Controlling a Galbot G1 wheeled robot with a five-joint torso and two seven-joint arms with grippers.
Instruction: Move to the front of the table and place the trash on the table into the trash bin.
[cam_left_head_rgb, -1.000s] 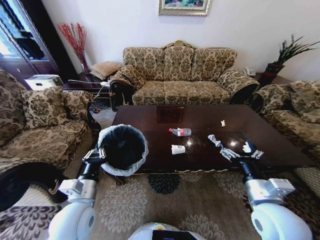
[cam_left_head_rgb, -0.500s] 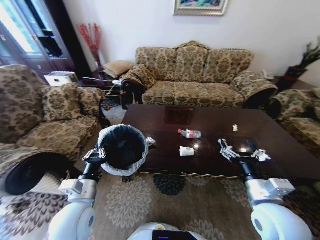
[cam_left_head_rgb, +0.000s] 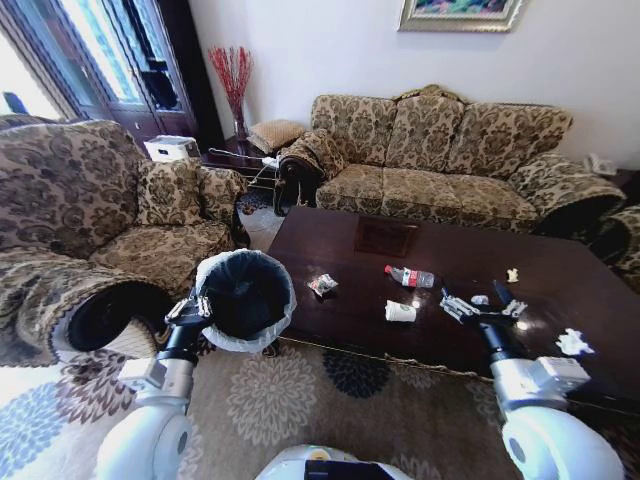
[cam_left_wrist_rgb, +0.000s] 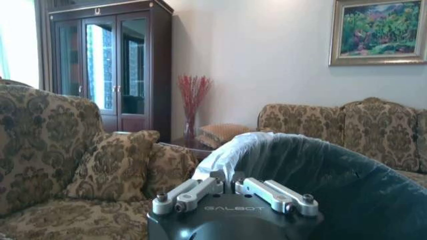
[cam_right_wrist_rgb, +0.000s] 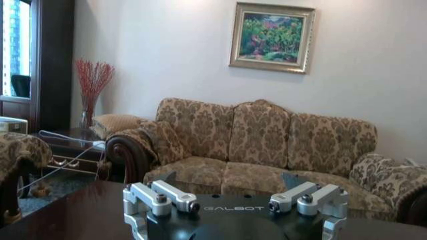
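The dark-brown table (cam_left_head_rgb: 352, 262) lies ahead and to the right. On it are a crushed bottle with a red label (cam_left_head_rgb: 410, 277), a white cup (cam_left_head_rgb: 400, 312), a wrapper (cam_left_head_rgb: 322, 285) and paper wads (cam_left_head_rgb: 573, 342). My left gripper (cam_left_head_rgb: 192, 308) is shut on the rim of the trash bin (cam_left_head_rgb: 245, 297) and holds it up beside the table's near left corner. The left wrist view shows the gripper (cam_left_wrist_rgb: 233, 186) pinching the liner of the bin (cam_left_wrist_rgb: 347, 185). My right gripper (cam_left_head_rgb: 478, 306) hangs open and empty over the table's front right part, and also appears in the right wrist view (cam_right_wrist_rgb: 235, 200).
A patterned sofa (cam_left_head_rgb: 450, 165) stands behind the table and an armchair (cam_left_head_rgb: 110, 230) on the left. A dark cabinet (cam_left_head_rgb: 130, 60) and a vase of red twigs (cam_left_head_rgb: 233, 80) are at the back left. Patterned carpet (cam_left_head_rgb: 270, 400) lies in front of me.
The whole view has swung, so the table and sofa now sit farther right and the armchair and cabinet fill the left. The wrapper has come into view. Both grippers keep their poses.
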